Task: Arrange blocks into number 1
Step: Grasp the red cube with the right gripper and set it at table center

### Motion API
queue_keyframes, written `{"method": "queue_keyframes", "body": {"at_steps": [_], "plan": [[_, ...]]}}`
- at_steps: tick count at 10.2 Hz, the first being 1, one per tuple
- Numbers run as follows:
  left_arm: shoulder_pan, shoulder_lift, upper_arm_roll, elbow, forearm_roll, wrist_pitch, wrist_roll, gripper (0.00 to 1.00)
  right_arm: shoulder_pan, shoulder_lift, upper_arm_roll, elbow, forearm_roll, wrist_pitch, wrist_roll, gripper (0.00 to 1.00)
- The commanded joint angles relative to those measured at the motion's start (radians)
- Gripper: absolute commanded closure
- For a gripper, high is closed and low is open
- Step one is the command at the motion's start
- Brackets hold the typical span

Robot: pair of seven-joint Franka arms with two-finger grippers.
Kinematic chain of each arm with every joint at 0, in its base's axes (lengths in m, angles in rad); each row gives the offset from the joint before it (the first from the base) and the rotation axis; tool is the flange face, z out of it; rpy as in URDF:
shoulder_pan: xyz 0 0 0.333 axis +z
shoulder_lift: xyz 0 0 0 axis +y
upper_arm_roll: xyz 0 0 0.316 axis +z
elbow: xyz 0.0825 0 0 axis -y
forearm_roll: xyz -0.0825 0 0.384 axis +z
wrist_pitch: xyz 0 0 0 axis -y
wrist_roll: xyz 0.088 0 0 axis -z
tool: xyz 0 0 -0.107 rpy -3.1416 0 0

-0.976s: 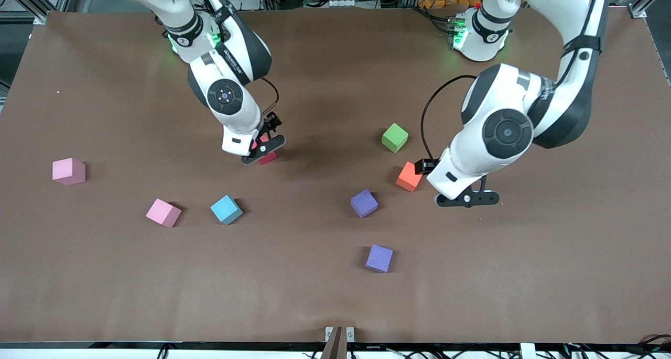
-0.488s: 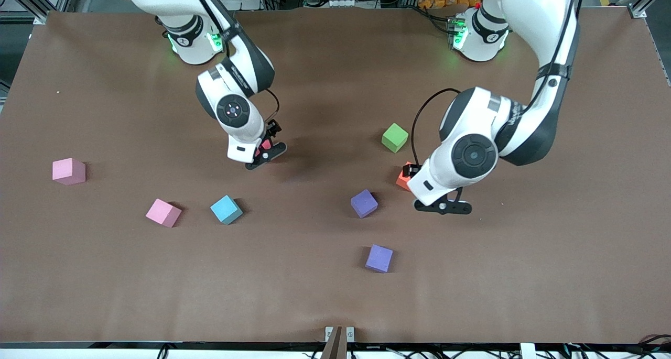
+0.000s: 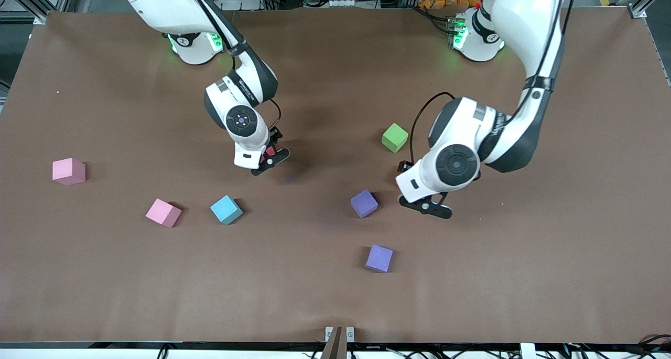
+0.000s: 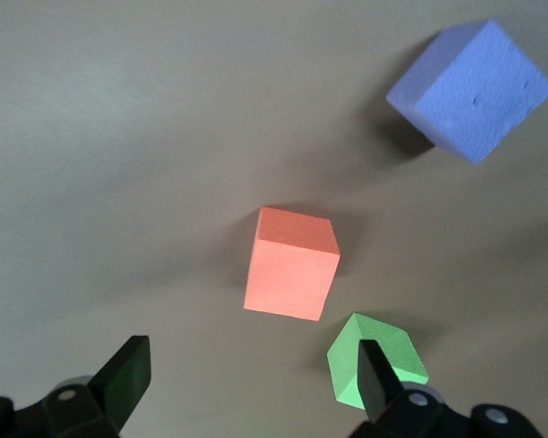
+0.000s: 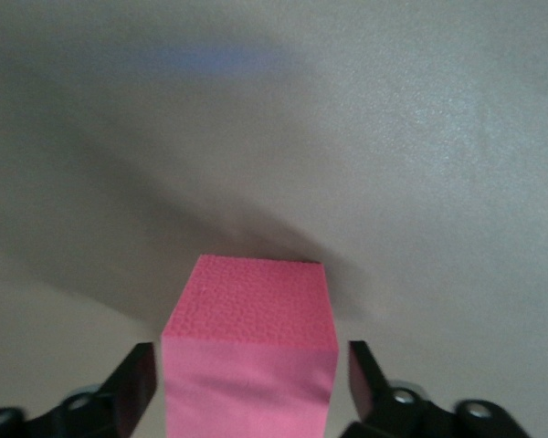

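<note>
The red block (image 5: pixel 248 342) rests on the table between the fingers of my right gripper (image 5: pixel 251 383), with a thin gap on each side; this gripper (image 3: pixel 270 160) is open. My left gripper (image 4: pixel 247 383) is open and empty, hanging above the table over the orange block (image 4: pixel 292 263). One of its fingers overlaps the green block (image 4: pixel 374 360). In the front view the left gripper (image 3: pixel 425 207) and its hand hide the orange block. The green block (image 3: pixel 394 137) lies farther from the front camera. The light blue block (image 3: pixel 226 209) and a pink block (image 3: pixel 163 212) lie nearer the camera than the red one.
A second pink block (image 3: pixel 68 170) sits toward the right arm's end of the table. Two purple blocks lie near the middle: one (image 3: pixel 364 203) beside the left gripper, the other (image 3: pixel 379 258) nearer the front camera. The brown table mat (image 3: pixel 550 275) spreads wide round them.
The left arm has swung toward the table's middle and now covers the orange block in the front view. The right hand has shifted slightly round the red block, which stays in place.
</note>
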Motion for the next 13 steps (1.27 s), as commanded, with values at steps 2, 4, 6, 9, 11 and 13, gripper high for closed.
{"method": "queue_keyframes", "body": {"at_steps": [2,4,6,9,11,13], "plan": [[-0.008,0.005,0.006,-0.048,0.023,-0.039,0.02,0.0,0.014,-0.04,0.029,0.004,0.012,-0.095,0.107,1.0],[-0.007,0.02,0.006,-0.068,0.025,-0.04,0.028,0.0,0.022,-0.061,0.121,0.012,0.094,-0.15,0.29,1.0],[-0.008,0.042,0.005,-0.06,0.025,-0.039,0.029,0.0,0.031,-0.058,0.236,0.015,0.131,-0.153,0.552,1.0],[-0.008,0.071,0.002,-0.054,0.02,-0.031,0.031,0.0,0.098,-0.051,0.32,0.014,0.201,-0.128,0.808,1.0],[-0.008,0.08,0.002,-0.051,0.011,-0.024,0.029,0.0,0.18,-0.018,0.318,0.01,0.201,-0.05,0.901,1.0],[-0.025,0.1,0.0,-0.052,-0.004,0.005,0.025,0.0,0.212,0.032,0.318,0.012,0.201,0.043,0.95,1.0]]}}
